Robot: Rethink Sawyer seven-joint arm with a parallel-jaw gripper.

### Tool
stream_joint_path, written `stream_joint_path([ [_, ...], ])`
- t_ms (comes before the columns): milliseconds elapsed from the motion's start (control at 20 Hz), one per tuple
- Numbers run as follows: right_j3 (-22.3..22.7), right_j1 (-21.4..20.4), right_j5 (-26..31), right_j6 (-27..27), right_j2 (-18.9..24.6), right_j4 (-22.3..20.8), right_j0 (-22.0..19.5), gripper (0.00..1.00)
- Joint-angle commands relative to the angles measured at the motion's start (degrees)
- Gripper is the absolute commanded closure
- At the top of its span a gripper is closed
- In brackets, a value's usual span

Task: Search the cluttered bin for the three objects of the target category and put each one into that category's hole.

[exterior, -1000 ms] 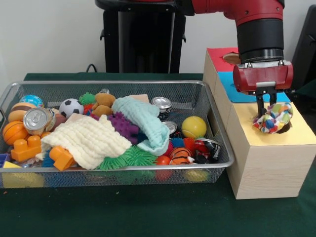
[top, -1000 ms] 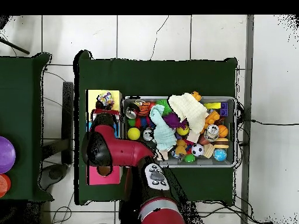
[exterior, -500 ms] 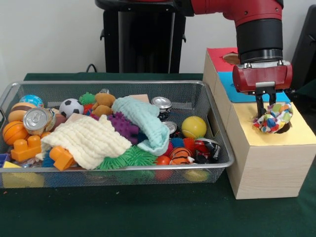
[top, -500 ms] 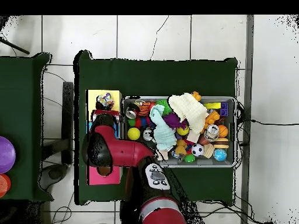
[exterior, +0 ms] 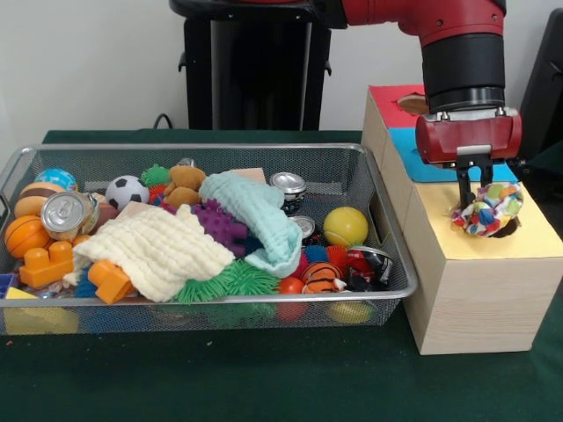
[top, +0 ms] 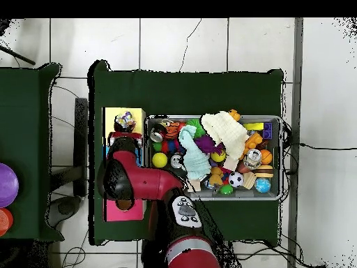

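One pincer (exterior: 472, 186) clenched on rope toy (exterior: 486, 209) | hole (exterior: 505, 230) mostly hidden

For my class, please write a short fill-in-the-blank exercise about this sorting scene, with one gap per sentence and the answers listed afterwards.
1. The gripper holds a multicoloured fabric ring over the ______ section of the wooden box.
2. The section next to that one, farther along the box, is coloured ______.
3. The soccer ball lies inside the wire mesh ______.
4. The pale yellow cloth lies beside a cloth coloured light ______.

Answers: yellow; blue; bin; green
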Motion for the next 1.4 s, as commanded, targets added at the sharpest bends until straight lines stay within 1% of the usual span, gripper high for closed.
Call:
stream_joint_path([
  [50,4.1,5.0,3.4,8.8,-3.7,-1.9,-0.5,1.00],
  [400,3.3,5.4,3.0,7.8,-5.7,-1.4,1.1,1.00],
  [500,3.0,5.5,2.6,7.8,-5.7,-1.9,0.9,1.00],
  [600,2.7,5.7,1.6,7.8,-6.6,-1.9,1.7,1.00],
  [650,2.6,5.8,1.2,7.7,-7.1,-1.9,2.1,0.00],
  [750,2.6,6.0,0.1,8.4,-6.9,-2.3,2.1,0.00],
  [850,1.8,6.6,-0.5,8.2,-6.2,-3.8,1.3,0.00],
  [900,1.6,6.7,0.4,8.2,-6.0,-3.3,1.3,0.00],
  [1050,1.6,7.1,0.0,8.8,-5.9,-3.1,1.4,0.00],
  [1400,1.6,7.1,-0.1,8.7,-5.4,-4.0,0.7,0.00],
])
